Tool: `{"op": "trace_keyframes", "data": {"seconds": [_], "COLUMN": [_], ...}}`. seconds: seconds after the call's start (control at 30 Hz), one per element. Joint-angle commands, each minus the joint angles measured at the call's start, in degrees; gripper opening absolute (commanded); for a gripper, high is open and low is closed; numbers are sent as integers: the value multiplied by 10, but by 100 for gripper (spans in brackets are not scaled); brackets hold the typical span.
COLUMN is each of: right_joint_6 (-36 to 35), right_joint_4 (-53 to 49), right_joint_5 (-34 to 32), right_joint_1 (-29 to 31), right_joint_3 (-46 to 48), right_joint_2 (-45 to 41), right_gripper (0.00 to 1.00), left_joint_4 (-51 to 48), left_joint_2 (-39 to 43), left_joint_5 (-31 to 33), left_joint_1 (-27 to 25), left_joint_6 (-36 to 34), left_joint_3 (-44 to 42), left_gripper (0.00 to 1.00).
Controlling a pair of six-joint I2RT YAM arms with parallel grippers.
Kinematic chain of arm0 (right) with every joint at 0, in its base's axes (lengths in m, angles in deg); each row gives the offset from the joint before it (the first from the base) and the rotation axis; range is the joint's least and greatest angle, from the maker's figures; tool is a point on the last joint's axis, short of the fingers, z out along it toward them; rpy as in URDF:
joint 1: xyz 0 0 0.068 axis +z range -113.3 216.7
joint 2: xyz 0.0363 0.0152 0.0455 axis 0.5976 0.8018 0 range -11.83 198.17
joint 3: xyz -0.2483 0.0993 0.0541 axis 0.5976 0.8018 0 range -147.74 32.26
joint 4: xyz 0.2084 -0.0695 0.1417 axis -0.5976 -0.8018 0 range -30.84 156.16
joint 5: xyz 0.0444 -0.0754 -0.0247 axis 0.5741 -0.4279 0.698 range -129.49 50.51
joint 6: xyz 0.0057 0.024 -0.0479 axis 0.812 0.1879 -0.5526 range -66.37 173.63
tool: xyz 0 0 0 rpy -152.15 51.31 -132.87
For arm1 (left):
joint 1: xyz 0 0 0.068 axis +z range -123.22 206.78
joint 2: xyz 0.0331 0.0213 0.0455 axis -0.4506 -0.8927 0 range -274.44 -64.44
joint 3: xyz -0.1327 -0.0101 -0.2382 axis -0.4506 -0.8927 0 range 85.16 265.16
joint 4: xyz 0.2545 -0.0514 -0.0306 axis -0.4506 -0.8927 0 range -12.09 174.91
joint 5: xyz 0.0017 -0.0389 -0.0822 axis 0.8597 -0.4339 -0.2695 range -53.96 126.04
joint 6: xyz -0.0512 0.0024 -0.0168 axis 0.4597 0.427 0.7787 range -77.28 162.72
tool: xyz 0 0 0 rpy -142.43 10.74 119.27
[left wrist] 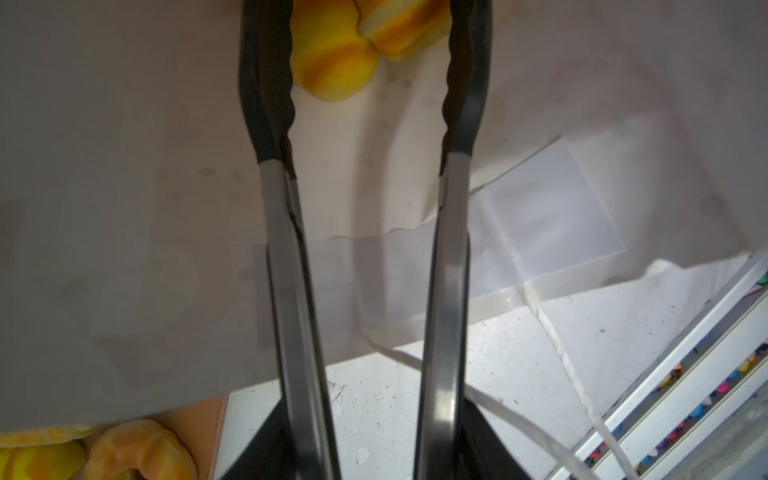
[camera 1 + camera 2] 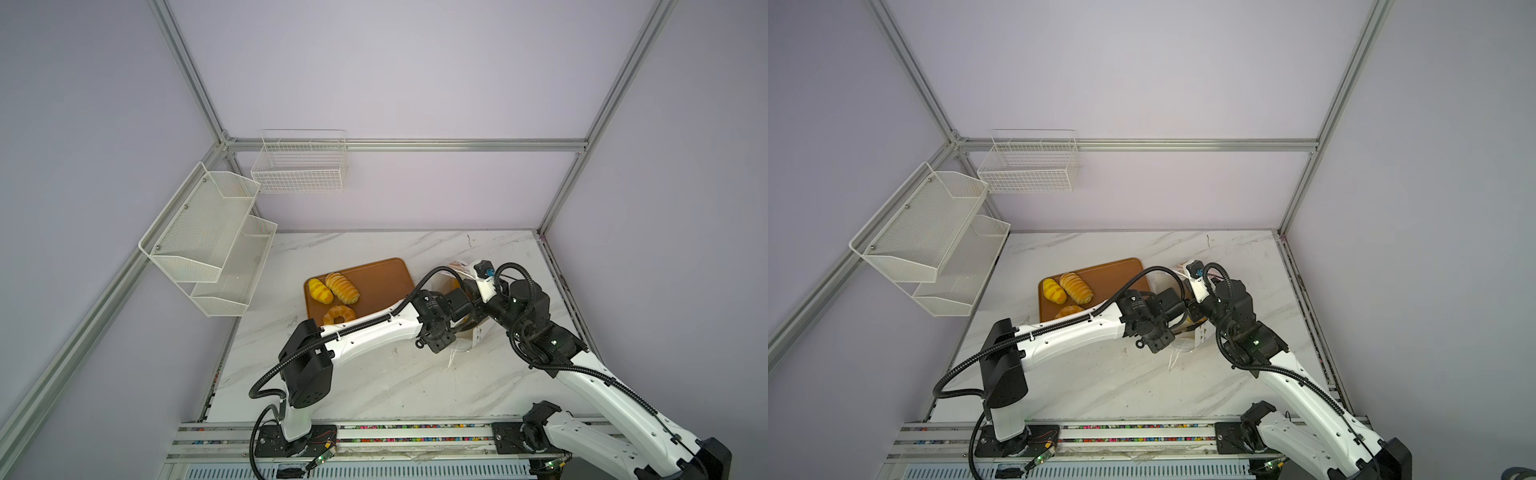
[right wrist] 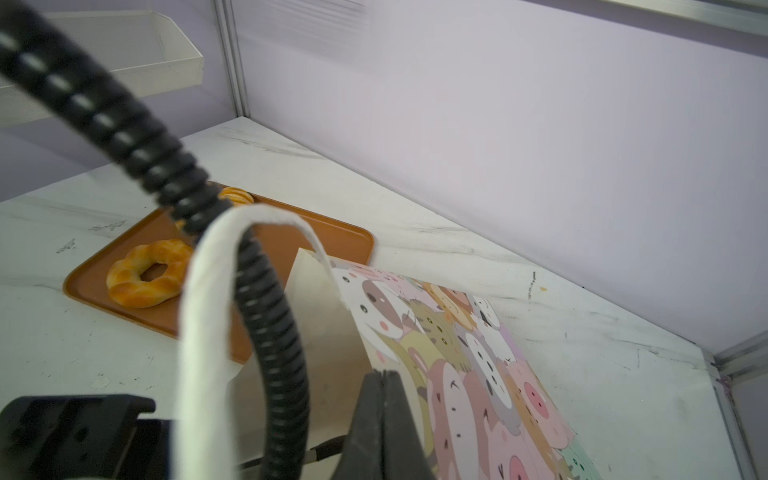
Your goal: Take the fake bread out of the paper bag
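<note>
Three pieces of fake bread (image 2: 342, 287) sit on the tray (image 2: 382, 282), more inside the paper bag (image 3: 478, 374) just right of it; right fingers (image 3: 374, 415) pinch its rim, left fingers (image 1: 253, 457) clamp tongs (image 1: 448, 249) astride two buns, so squeeze gently and draw straight out, though tong tips are cut off, bag depths hidden.

The bench (image 2: 374, 382) is smooth and marble-patterned. The tray (image 2: 382, 282) looks like matt brown plastic. The paper bag (image 3: 478, 374) is matt paper, and its handle (image 3: 199, 324) is twisted cord. The tongs (image 1: 444, 270) are brushed metal with black rubbery tips.
</note>
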Motion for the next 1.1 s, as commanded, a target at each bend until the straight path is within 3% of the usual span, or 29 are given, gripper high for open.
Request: {"op": "trace_keyframes", "data": {"seconds": [0.0,0.2,0.43,0.6,0.8,1.07], "right_joint_6": [11,13,8,1,2,11], "right_joint_4": [42,47,46,43,44,43], "right_joint_5": [46,46,23,12,21,20], "right_joint_1": [18,18,18,18,19,18], "right_joint_3": [2,8,21,23,22,28], "right_joint_2": [5,6,-13,-18,-26,-49], "right_gripper": [0,0,0,0,0,0], "left_joint_4": [7,-12,-45,-60,-38,20], "left_joint_2": [-38,-52,-27,5,52,95], "left_joint_5": [10,28,51,61,51,14], "left_joint_1": [-4,-3,-3,-3,-3,-3], "left_joint_6": [22,26,30,36,29,31], "left_joint_3": [81,99,87,68,26,-19], "left_gripper": [47,43,16,8,9,27]}}
